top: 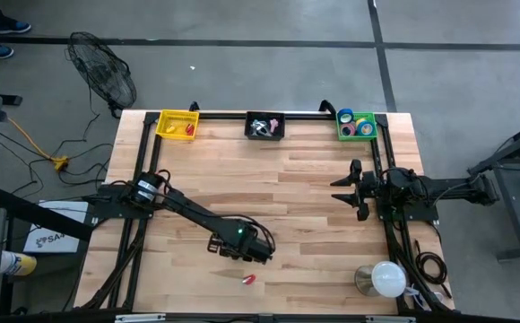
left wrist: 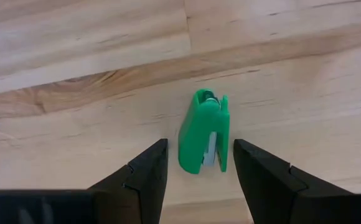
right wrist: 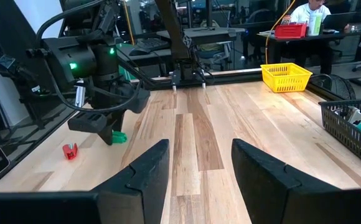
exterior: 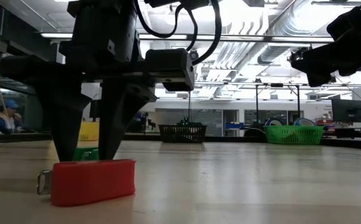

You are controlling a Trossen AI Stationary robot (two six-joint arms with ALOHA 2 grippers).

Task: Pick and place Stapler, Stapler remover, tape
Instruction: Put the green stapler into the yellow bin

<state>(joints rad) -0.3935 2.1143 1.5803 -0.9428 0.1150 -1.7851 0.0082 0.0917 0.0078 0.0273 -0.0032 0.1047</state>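
Left wrist view: small green stapler (left wrist: pixel 204 132), metal underside

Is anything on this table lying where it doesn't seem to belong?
Two small items lie loose on the bare wood, far from the baskets: a green stapler between the left gripper's open fingers, and a red stapler near the table's front edge.

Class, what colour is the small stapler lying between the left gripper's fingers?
Green. The stapler shows best in the left wrist view, between the left gripper's open fingers.
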